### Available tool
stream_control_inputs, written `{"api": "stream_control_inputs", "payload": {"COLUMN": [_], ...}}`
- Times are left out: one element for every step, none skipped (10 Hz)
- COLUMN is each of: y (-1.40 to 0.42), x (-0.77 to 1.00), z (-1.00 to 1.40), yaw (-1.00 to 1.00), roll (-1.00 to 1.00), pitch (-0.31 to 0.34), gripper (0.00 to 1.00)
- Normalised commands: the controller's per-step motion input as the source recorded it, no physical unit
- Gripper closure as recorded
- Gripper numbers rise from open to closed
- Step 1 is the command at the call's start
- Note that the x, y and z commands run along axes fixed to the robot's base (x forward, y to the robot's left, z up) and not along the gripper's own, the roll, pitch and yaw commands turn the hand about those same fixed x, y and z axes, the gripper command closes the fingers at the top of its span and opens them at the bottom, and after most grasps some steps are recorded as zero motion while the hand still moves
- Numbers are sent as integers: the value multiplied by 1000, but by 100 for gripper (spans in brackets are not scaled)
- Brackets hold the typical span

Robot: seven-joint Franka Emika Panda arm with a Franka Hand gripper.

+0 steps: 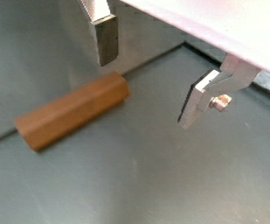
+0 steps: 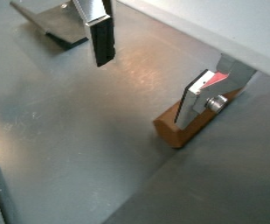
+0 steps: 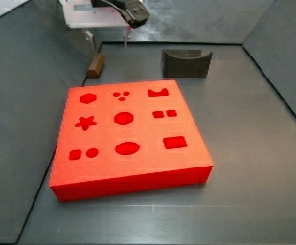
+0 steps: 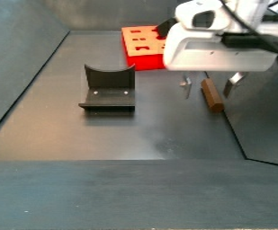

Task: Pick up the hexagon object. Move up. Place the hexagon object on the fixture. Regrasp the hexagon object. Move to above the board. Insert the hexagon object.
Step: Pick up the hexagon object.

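Note:
The hexagon object [image 1: 67, 110] is a brown peg lying flat on the grey floor close to the wall. My gripper [image 1: 152, 74] hangs a little above it, open, with nothing between the silver fingers [image 1: 106, 39]. In a wrist view the hexagon object [image 2: 176, 129] shows only partly, behind one finger [image 2: 196, 99]. In a side view the gripper [image 4: 210, 85] straddles the hexagon object [image 4: 210, 97] from above. The dark fixture [image 4: 107, 90] stands apart from it, with its notch empty. The red board [image 3: 127, 129] lies flat, and the hexagon object [image 3: 97, 64] is beyond its far corner.
The enclosure's grey walls [image 3: 22, 57] run close beside the peg and the gripper [image 3: 108, 40]. The fixture [image 3: 186, 63] stands behind the board's far edge. A floor seam [image 1: 161, 59] passes near the peg.

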Motion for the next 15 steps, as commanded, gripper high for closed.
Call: {"api": "stream_control_inputs", "payload": {"y": [0,-103,-197,-240,-357,-283,-23,-114,-214,-286,-243,-206,-197,-146,357], "x": [0,-177,-334,-246,0,-154,-831,-986,-646,-126,191,466,580,651,666], "z": [-1000,-1000,-1000,-1000,-923,-891,-51,-171,-923,-974,-946,-963,-991,-1000,-1000], "yaw": [266,289,311,260,186,26,0,-143,-169,-63,0,0,0,0,0], "roll": [40,94,151,140,99,171,87,69,0,77,63,37,31,26,-14], "pitch": [-40,-30,-43,-69,-127,-39,54,19,-154,-161,-154,-136,-120,-96,-11], "gripper": [0,0,0,0,0,0,0,0,0,0,0,0,0,0,0]}}
